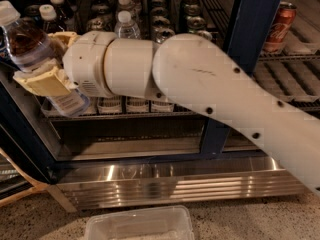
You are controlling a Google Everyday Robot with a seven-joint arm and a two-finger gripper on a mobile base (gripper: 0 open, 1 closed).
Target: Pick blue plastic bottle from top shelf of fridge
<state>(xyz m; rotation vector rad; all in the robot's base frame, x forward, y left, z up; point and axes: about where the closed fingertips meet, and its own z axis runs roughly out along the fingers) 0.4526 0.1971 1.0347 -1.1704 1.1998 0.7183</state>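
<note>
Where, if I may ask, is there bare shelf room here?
Bare wire rack right of the blue frame, below the red can. The top shelf is crowded. The end effector, far left, grips the blue plastic bottle.

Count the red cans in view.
1. The red can stands on the right-hand wire shelf, right of the blue frame post; the arm may hide others. The claw, far left, grips the blue plastic bottle.

The end effector (47, 59), at the left before the fridge (248, 29), grips the tilted blue plastic bottle (25, 40), cap uppermost, between its yellowish fingers (41, 81).
</note>
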